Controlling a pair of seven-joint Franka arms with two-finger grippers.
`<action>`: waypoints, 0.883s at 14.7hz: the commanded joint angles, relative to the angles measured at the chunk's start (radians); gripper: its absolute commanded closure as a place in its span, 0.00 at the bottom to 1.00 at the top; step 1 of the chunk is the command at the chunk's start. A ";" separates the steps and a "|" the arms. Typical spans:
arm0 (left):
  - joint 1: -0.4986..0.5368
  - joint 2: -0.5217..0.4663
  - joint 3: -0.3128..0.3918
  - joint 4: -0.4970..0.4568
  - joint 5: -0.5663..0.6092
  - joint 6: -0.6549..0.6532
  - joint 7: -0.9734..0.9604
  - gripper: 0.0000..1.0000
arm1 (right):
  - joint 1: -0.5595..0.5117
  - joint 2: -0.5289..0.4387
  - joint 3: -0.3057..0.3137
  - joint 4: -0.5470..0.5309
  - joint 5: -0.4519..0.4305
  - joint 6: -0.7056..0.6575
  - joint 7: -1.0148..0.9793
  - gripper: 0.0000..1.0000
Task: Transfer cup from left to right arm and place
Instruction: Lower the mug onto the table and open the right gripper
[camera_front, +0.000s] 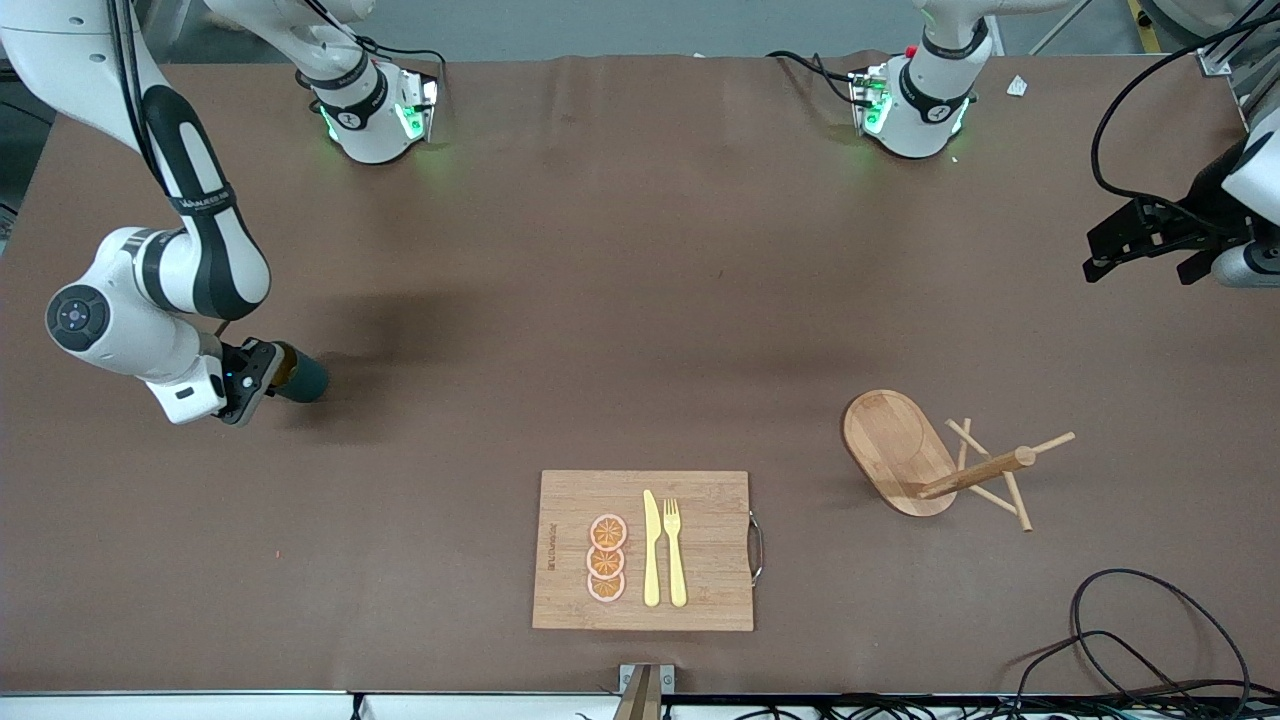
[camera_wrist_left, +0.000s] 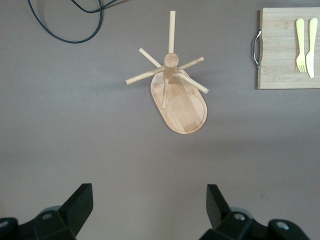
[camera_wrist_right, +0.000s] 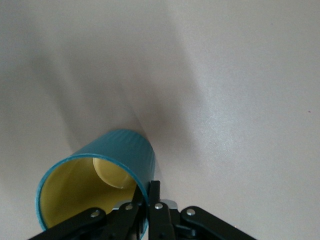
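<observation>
Right gripper (camera_front: 262, 375) clamped on rim of cup (camera_front: 303, 377), one finger inside, one outside; cup upright, low over bare brown table (camera_front: 600, 300) near right arm's end. Left gripper (camera_front: 1140, 240) spread wide, holding nothing, up at left arm's table edge. Broad bare stretch mid-table between arms. Cutting board (camera_front: 700, 550) near front edge; wooden peg rack (camera_front: 935, 465) beside it, toward left arm's end.

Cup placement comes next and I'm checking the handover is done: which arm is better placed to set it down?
Right. The right gripper is shut on the cup; the left gripper is open and holds nothing.
</observation>
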 joint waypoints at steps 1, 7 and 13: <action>-0.001 0.013 0.001 0.025 0.011 -0.005 0.013 0.00 | 0.007 -0.020 0.005 -0.029 -0.017 0.017 0.024 0.19; -0.005 0.014 0.004 0.036 0.014 -0.003 0.013 0.00 | 0.005 -0.068 0.006 0.011 -0.017 -0.128 0.187 0.00; -0.001 0.019 0.003 0.037 0.015 -0.003 0.012 0.00 | 0.005 -0.194 0.011 0.087 -0.015 -0.340 0.625 0.00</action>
